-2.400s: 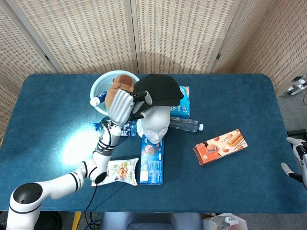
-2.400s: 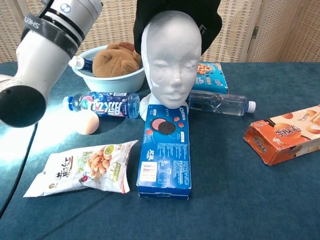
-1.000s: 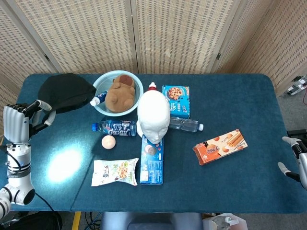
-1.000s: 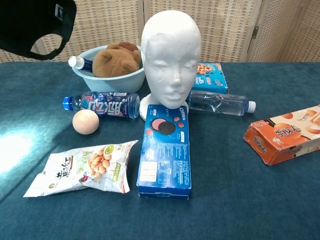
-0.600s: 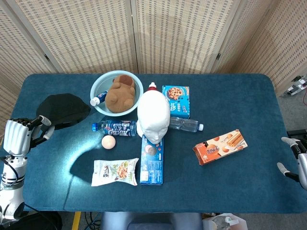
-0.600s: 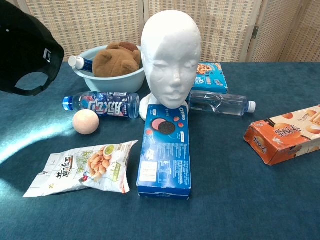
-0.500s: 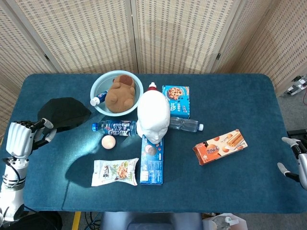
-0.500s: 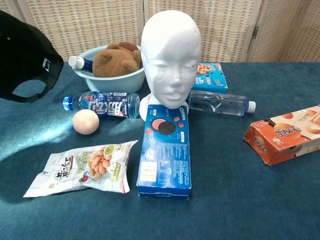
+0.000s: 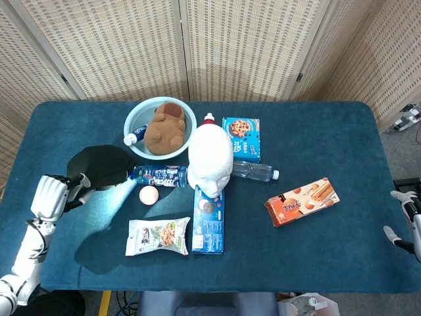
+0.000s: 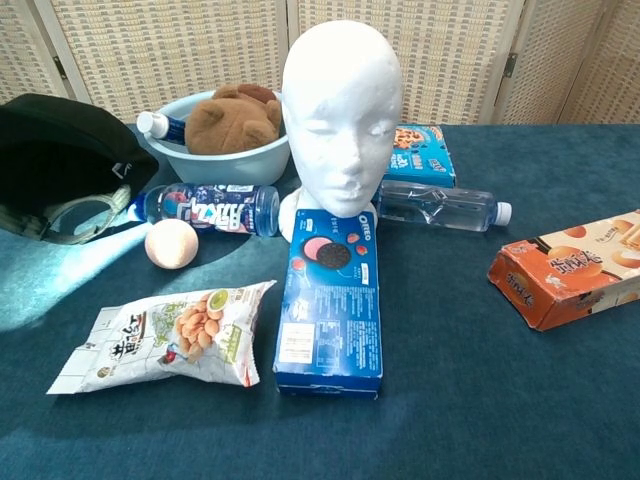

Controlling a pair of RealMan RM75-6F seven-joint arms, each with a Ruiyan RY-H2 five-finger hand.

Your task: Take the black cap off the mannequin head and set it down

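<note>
Fingers [image 9: 77, 180] of the left hand [image 9: 51, 195] pinch the edge of the black cap [image 9: 100, 167] at the far left of the blue surface [image 9: 329, 131] — the cap hangs away from the mannequin head [image 9: 210, 160], with its shadow lying on the cloth lower down, and whether it touches the surface cannot be told. Just beside the cap's right edge lies a labelled drink bottle [image 10: 205, 207] on its side, with a small peach ball [image 10: 171, 243] in front of it and a snack bag [image 10: 170, 334] nearer the front edge. Behind the bottle sits a light blue bowl [image 9: 135, 122] holding a brown plush toy [image 10: 232, 118]. At the middle the bare white mannequin head stands upright, a blue Oreo box [image 10: 331, 302] lying flat before it, a blue cookie box [image 10: 420, 152] behind it, and a clear water bottle [image 10: 438, 209] on its side to its right. Further right lies an orange biscuit box [image 10: 568, 266]. At the far right edge the right hand [image 9: 409, 224] is only partly in frame — its fingers are spread open.
</note>
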